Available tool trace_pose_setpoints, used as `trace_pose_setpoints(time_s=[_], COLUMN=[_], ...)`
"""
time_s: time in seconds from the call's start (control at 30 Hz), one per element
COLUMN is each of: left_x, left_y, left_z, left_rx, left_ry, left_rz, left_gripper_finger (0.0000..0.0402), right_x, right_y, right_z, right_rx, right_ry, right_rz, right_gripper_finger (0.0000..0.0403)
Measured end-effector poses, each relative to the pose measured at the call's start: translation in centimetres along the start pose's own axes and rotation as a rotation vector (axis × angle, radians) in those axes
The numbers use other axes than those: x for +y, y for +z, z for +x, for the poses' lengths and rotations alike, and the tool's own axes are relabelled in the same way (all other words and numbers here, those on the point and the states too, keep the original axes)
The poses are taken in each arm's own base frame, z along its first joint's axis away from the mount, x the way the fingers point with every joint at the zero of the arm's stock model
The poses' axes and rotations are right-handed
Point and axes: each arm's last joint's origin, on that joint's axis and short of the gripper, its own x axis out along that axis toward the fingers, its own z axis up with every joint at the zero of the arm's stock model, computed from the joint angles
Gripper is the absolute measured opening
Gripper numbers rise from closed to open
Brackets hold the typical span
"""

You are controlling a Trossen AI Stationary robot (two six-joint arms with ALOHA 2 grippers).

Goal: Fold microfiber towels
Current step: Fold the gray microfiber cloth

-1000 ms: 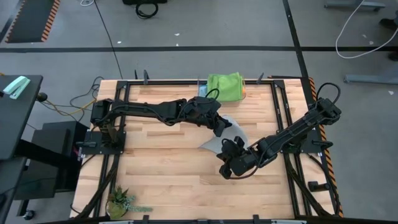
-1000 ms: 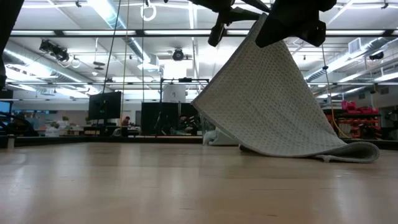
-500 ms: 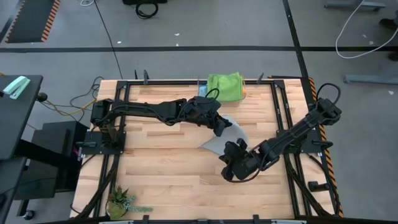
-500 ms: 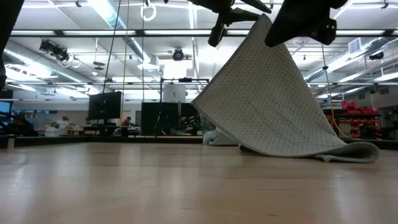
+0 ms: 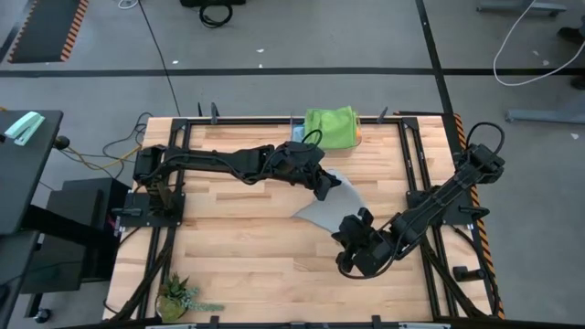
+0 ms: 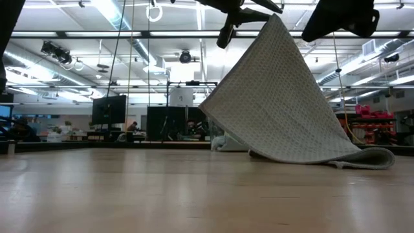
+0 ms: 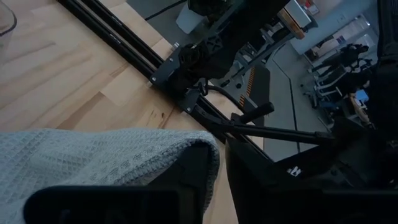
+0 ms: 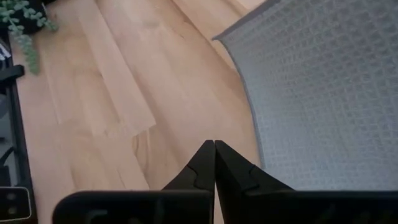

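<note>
My left gripper (image 5: 326, 188) is shut on the light grey towel (image 5: 334, 203) above mid-table. In the low view the towel (image 6: 284, 103) slopes down from it like a tent, and its lower edge (image 6: 362, 158) lies on the wood. My right gripper (image 5: 345, 241) hovers shut and empty just on the near side of the towel, whose edge (image 8: 249, 106) shows ahead of its fingers (image 8: 214, 149). A folded green towel (image 5: 331, 126) lies at the far edge on a stack; blue (image 5: 297, 133) and orange (image 5: 358, 138) cloth peek out beneath it. My left gripper pinches a corner of the grey towel (image 7: 208, 146) between its two fingers, coming from the table's left and slanting slightly down. That corner is lifted clear. The cloth hangs from it in a smooth slope, with its far lower part resting on the table.
A small potted plant (image 5: 178, 294) stands at the near left corner. Black frame rails (image 5: 416, 174) run along the table's sides. Bare wood (image 5: 238, 238) lies to the left of and nearer than the grey towel.
My right gripper, shut throughout, has drawn away from the grey towel toward the table's near edge and a little to the right. The left gripper and the raised towel have kept their place and shape.
</note>
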Motion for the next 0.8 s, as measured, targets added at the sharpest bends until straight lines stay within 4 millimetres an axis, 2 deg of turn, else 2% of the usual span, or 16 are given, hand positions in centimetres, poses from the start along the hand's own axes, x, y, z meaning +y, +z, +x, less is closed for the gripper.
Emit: trace_pose_setpoints(time_s=[0.2,0.33,0.4,0.6,0.7,0.8], left_x=[0.2,0.3,0.2,-0.5,-0.6,-0.6], left_y=[0.2,0.3,0.4,1.2,1.4,1.4], left_z=[0.0,0.0,0.0,-0.1,-0.1,-0.1], left_rx=[-0.007,-0.009,-0.019,-0.104,-0.122,-0.123], left_ry=[0.005,0.004,-0.004,-0.076,-0.095,-0.097], left_rz=[0.054,0.076,0.071,0.075,0.060,0.057], left_gripper_finger=[0.0054,0.0026,0.0011,0.0009,0.0008,0.0007], right_x=[-0.2,-0.7,-1.2,-2.9,-3.3,-3.7], right_y=[0.0,-0.4,-1.0,-3.3,-3.6,-3.3], right_z=[0.0,0.0,0.4,2.1,3.0,3.8], right_rx=[0.000,-0.082,-0.124,-0.157,-0.214,-0.226], right_ry=[-0.015,-0.085,-0.122,-0.151,-0.131,-0.136], right_rz=[-0.009,0.059,0.108,0.290,0.354,0.324], right_gripper_finger=[0.0011,0.0011,0.0011,0.0011,0.0011,0.0011])
